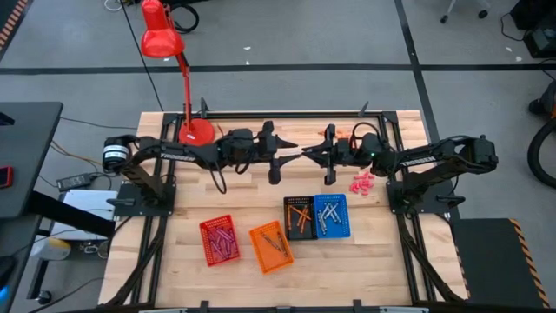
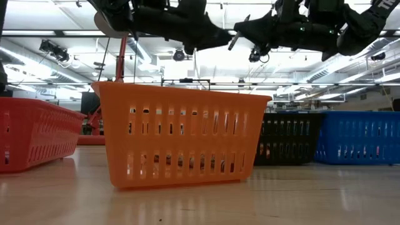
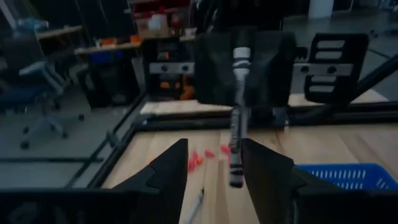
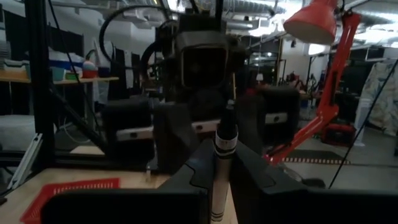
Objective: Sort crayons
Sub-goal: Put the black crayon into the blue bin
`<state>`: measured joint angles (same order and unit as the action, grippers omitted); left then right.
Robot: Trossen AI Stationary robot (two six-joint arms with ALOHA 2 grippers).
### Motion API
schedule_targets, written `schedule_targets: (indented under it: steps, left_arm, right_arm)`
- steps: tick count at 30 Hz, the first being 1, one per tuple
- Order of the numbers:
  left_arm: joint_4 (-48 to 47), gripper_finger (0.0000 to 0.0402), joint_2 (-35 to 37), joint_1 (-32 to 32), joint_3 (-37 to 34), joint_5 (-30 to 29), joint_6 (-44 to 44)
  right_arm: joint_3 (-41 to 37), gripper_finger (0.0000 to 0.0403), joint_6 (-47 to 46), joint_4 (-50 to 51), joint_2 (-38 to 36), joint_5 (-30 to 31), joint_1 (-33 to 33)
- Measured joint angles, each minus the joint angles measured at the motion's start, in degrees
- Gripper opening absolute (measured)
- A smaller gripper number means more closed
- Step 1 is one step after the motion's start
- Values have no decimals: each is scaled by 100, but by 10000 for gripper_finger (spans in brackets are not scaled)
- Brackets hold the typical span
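Right pincer (image 4: 222, 180) clamped on slim paper-wrapped crayon (image 4: 224, 163); left pincer (image 3: 214, 163) spread, facing it above wood-slat table (image 1: 365, 261)

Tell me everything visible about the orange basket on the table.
The orange basket is a small rectangular plastic box with slotted walls and an open top. It stands upright on the wooden table, slightly turned, between the red basket and the black basket, touching neither. A few crayons lie inside.
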<state>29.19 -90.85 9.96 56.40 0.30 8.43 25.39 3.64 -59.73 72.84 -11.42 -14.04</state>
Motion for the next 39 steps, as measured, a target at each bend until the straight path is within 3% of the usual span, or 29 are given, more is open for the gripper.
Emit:
schedule_targets:
  steps: [5, 13, 22, 31, 39]
  left_arm:
    - [-801, 162, 182, 29, 2, -1, -198]
    - [-1616, 162, 97, -315, -208, 2, -389]
    - [-1646, 162, 76, -488, -612, 2, -303]
    - [-1672, 162, 68, -259, -625, -2, -273]
    - [-1670, 162, 68, -93, -625, -2, -271]
  right_arm:
    - [0, 40, -254, 561, 0, -128, -48]
    - [0, 41, -1258, 1975, 0, -946, -59]
    - [2, 42, -2470, 2971, 0, -1897, 432]
    - [0, 42, -3505, 4615, -226, -1726, 828]
    - [0, 42, -4544, 6226, -1021, -967, 1204]
